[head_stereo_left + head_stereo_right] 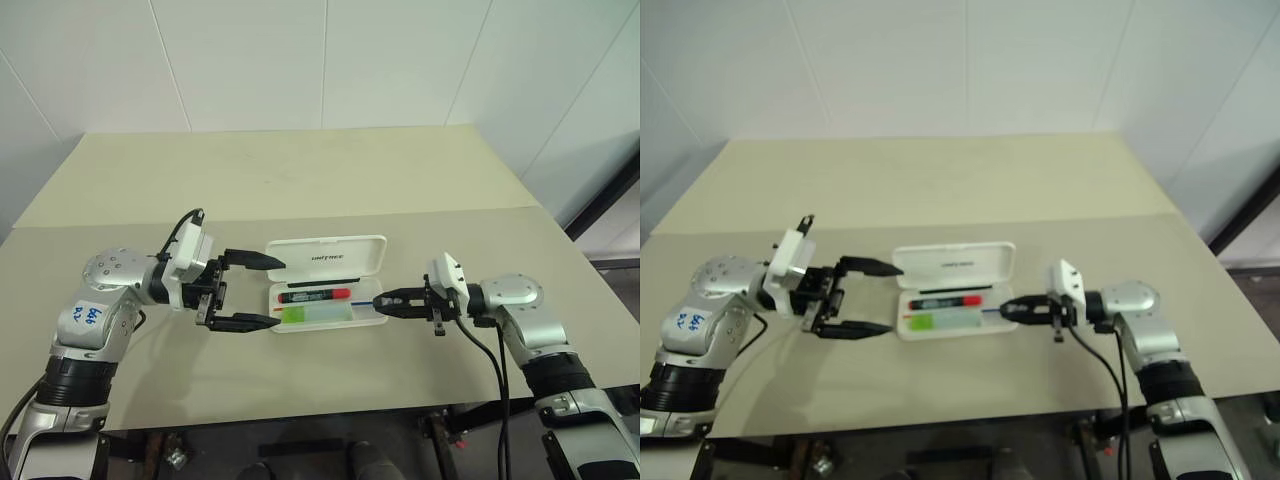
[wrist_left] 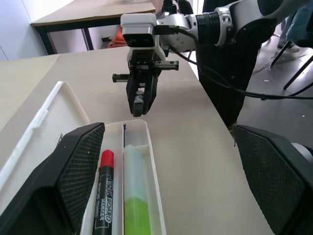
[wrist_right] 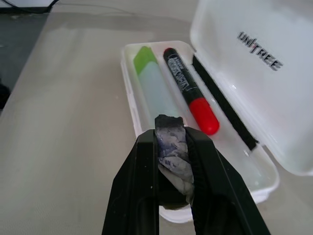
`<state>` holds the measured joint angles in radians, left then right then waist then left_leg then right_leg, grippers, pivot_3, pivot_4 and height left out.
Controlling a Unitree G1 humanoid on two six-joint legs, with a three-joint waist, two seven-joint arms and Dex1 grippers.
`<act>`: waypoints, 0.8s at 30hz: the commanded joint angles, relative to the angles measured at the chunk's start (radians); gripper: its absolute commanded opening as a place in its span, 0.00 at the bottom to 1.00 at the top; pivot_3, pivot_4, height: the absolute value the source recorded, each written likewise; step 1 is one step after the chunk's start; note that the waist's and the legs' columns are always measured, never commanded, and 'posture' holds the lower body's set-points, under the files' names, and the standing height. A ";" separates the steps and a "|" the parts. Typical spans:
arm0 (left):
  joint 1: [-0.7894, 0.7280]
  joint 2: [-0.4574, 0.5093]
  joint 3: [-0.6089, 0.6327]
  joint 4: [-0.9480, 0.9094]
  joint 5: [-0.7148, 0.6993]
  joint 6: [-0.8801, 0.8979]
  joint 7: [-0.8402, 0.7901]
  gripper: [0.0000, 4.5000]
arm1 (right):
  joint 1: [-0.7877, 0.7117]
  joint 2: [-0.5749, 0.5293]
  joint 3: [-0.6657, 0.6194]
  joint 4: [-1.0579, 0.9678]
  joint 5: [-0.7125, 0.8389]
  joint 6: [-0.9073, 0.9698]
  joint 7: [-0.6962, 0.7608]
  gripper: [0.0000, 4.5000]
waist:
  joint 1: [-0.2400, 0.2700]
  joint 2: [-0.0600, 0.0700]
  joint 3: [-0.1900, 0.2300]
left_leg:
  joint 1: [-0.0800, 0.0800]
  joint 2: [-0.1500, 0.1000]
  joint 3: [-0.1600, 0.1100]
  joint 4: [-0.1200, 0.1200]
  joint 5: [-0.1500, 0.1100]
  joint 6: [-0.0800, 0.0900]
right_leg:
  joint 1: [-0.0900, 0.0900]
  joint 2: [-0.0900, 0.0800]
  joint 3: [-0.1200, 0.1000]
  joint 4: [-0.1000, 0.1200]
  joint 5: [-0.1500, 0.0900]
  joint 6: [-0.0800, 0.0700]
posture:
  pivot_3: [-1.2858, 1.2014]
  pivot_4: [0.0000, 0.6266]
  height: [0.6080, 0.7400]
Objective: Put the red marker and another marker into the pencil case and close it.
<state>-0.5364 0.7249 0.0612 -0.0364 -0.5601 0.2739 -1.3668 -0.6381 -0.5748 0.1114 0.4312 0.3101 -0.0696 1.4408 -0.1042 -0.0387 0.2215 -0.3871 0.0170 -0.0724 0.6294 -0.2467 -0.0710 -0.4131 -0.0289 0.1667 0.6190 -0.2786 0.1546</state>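
Two markers (image 1: pixel 318 305) lie in one open pencil case (image 1: pixel 328 255).

open pencil case (image 1: pixel 325 283) flanked by claws, far table (image 1: pixel 300 170) bare

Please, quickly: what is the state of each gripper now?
Left gripper: open, holding nothing.
Right gripper: shut on a small grey object.

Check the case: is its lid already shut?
No. The lid stands open, and the red marker and the green marker lie in the case.
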 commanded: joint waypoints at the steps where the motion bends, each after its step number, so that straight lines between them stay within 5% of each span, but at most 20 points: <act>1: 0.006 0.022 0.023 -0.052 -0.002 -0.014 0.007 1.00 | -0.061 0.016 0.008 0.074 -0.016 -0.050 0.054 0.09 | -0.003 0.000 0.000 | 0.000 0.000 0.000 0.000 0.000 0.000 | 0.000 0.000 0.000 0.000 0.000 0.000 | 0.52 0.24 1.00; 21: 0.033 0.044 0.041 -0.087 -0.014 -0.006 0.033 1.00 | -0.195 0.114 0.033 0.342 -0.099 -0.146 0.115 0.09 | -0.011 0.000 0.000 | 0.001 0.000 0.000 0.000 0.000 0.000 | -0.001 0.000 0.000 0.003 0.000 0.000 | 0.52 0.24 1.00; 22: 0.032 0.046 0.042 -0.084 -0.013 -0.007 0.032 1.00 | -0.197 0.115 0.033 0.344 -0.099 -0.136 0.118 0.25 | -0.011 0.000 0.000 | 0.001 0.000 0.000 0.000 0.000 0.000 | -0.001 0.000 0.000 0.003 0.000 0.000 | 0.52 0.24 1.00; 24: 0.032 0.048 0.043 -0.082 -0.013 -0.007 0.032 1.00 | -0.201 0.119 0.026 0.347 -0.097 -0.154 0.115 0.39 | -0.011 0.000 0.000 | 0.001 0.000 0.000 0.000 0.000 0.000 | -0.001 0.000 0.000 0.003 0.000 0.000 | 0.52 0.24 1.00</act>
<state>-0.5007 0.7551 0.0701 -0.0883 -0.5603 0.2743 -1.3384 -0.8142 -0.4576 0.1491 0.7848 0.2049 -0.2001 1.5161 -0.1156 -0.0385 0.2216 -0.3866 0.0170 -0.0727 0.6297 -0.2467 -0.0712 -0.4138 -0.0289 0.1662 0.6218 -0.2788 0.1543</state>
